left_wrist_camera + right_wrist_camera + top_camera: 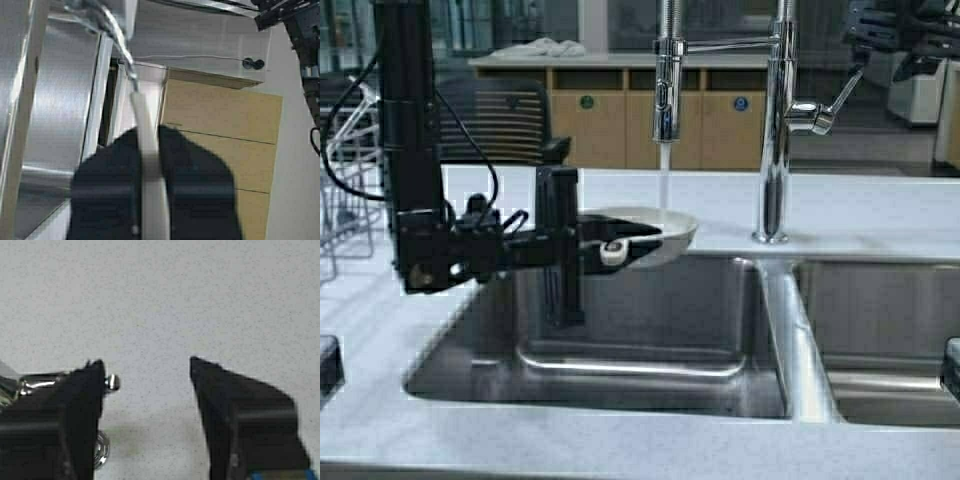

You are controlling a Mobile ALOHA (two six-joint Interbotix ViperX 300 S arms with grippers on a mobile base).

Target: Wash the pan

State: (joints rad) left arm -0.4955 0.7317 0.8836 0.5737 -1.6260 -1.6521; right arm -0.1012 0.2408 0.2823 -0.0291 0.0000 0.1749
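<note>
Under running faucet (666,80): shallow cream pan (655,232), left gripper (610,245) clamping handle.

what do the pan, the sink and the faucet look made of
Small round cream pan: probably enamelled or ceramic-coated, with a smooth pale gloss. Steel sink basin: brushed stainless, with soft streaky reflections. Tall chrome faucet: polished metal, mirror-bright. Left claw grips the pan's handle.

You see a double steel sink (650,345) set in a pale speckled counter (880,215). A chrome tap (667,80) runs a thin stream of water (664,175) over the left basin. A wire rack (345,190) stands far left. Behind, wooden cabinets (620,115) carry what may be a crumpled cloth (542,47).
</note>
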